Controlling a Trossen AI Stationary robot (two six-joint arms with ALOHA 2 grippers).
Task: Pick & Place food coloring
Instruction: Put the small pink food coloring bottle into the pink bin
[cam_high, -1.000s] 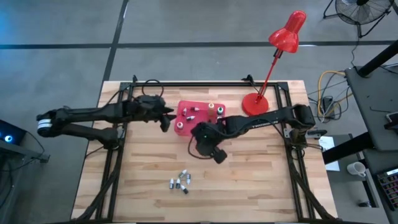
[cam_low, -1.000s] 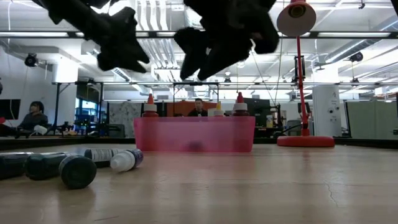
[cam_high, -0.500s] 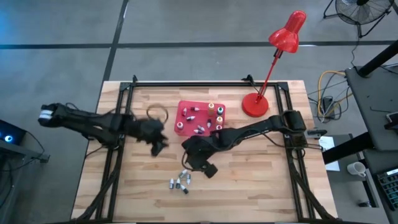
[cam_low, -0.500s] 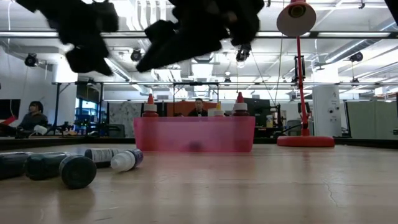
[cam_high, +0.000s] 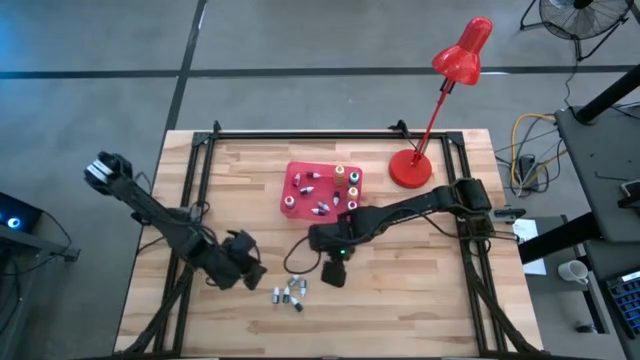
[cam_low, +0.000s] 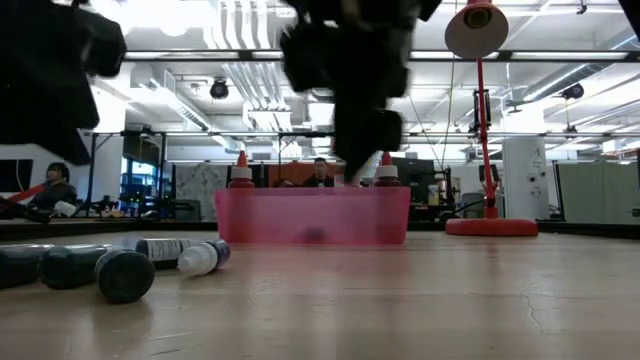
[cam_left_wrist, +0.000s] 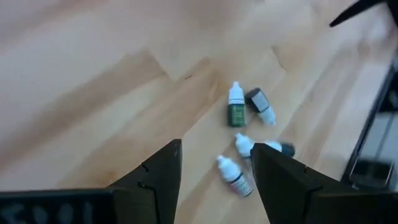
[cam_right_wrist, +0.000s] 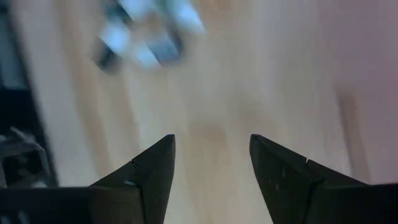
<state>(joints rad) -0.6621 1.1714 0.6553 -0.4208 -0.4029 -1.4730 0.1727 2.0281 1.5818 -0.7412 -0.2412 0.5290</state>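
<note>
Several small food coloring vials (cam_high: 290, 293) lie loose on their sides on the wooden table, near its front edge; they also show in the left wrist view (cam_left_wrist: 247, 146) and blurred in the right wrist view (cam_right_wrist: 146, 31). More bottles (cam_high: 340, 180) sit in the red tray (cam_high: 298, 172). My left gripper (cam_high: 252, 274) hangs open just left of the loose vials, with nothing between its fingers (cam_left_wrist: 214, 168). My right gripper (cam_high: 333, 272) hangs open just right of them, between vials and tray, with nothing between its fingers (cam_right_wrist: 211, 162).
A red desk lamp (cam_high: 455, 60) stands with its base (cam_high: 408, 168) at the table's far right. Black frame rails (cam_high: 190, 200) run along the table's left and right sides. In the low view the tray (cam_low: 312, 215) stands behind the loose vials (cam_low: 120, 265).
My left gripper has swung from beside the tray's left end toward the table's near edge, sinking and rolling, and now hangs left of the loose vials. My right gripper has gone a little toward the near edge and down, rolling about its own line. Both stayed open.
</note>
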